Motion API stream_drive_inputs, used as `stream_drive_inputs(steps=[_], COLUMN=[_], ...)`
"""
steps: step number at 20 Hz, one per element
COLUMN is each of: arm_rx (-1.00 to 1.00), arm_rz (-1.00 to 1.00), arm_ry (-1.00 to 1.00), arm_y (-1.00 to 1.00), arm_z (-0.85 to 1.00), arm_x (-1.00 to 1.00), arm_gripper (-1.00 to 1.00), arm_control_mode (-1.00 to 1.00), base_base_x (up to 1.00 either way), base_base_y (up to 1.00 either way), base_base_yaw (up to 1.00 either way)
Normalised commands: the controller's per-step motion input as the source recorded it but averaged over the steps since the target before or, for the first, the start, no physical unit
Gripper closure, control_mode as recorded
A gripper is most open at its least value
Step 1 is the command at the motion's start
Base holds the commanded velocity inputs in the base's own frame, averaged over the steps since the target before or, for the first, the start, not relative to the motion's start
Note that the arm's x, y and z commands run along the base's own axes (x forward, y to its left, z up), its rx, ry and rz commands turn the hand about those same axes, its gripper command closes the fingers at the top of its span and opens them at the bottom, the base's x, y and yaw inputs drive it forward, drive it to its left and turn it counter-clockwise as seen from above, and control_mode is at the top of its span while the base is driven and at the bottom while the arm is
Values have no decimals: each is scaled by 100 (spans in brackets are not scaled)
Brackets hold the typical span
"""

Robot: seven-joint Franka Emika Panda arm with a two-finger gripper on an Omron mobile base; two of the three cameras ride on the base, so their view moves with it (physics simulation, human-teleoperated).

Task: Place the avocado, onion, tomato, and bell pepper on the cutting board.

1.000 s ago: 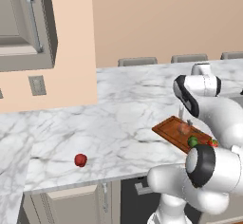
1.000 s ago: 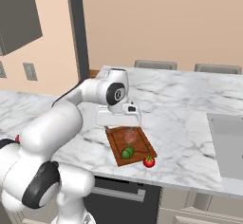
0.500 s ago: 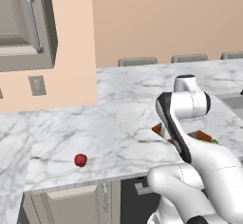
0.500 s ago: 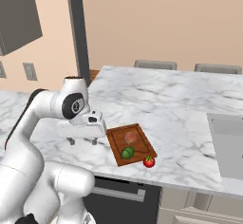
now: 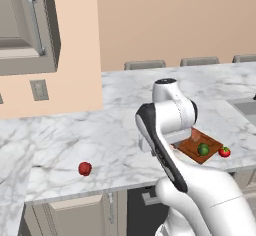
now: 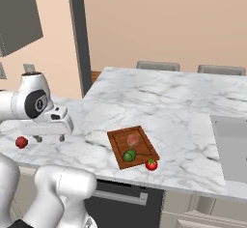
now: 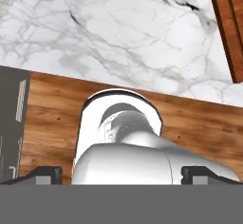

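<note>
White marble counter (image 6: 183, 111); flat reddish-brown wooden cutting board (image 6: 144, 152) at lower centre of the right base view, near the front edge; on it a pale peach-pink round onion (image 6: 132, 139) and a dark green glossy avocado (image 6: 129, 155); bright red green-topped tomato (image 6: 151, 164) on the marble, touching the board's lower right corner; dark red lumpy bell pepper (image 6: 21, 142) at far left, well apart; two-finger hand (image 6: 48, 137) just right of the pepper, jaws wide apart, holding nothing.

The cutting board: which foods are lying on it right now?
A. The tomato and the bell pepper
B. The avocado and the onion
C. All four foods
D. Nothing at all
B: the avocado and onion lie on the cutting board; the tomato sits on the marble beside its corner, and the bell pepper is far off on the counter.
</note>
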Motion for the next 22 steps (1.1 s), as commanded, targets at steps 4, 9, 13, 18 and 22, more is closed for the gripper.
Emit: stream_drive_inputs(steps=[4,9,13,18,22], arm_rx=[0,3,2,13,21], arm_rz=[3,8,12,14,7], arm_ry=[13,26,9,-17,-29], arm_y=[100,100,90,48,35], arm_z=[3,0,-1,-21,-3], arm_x=[14,37,23,0,0], arm_gripper=[-100,-100,-100,-100,-100], arm_control_mode=[-100,-100,-100,-100,-100], base_base_x=[0,0,0,0,0], base_base_y=[0,0,0,0,0], base_base_yaw=[0,0,0,0,0])
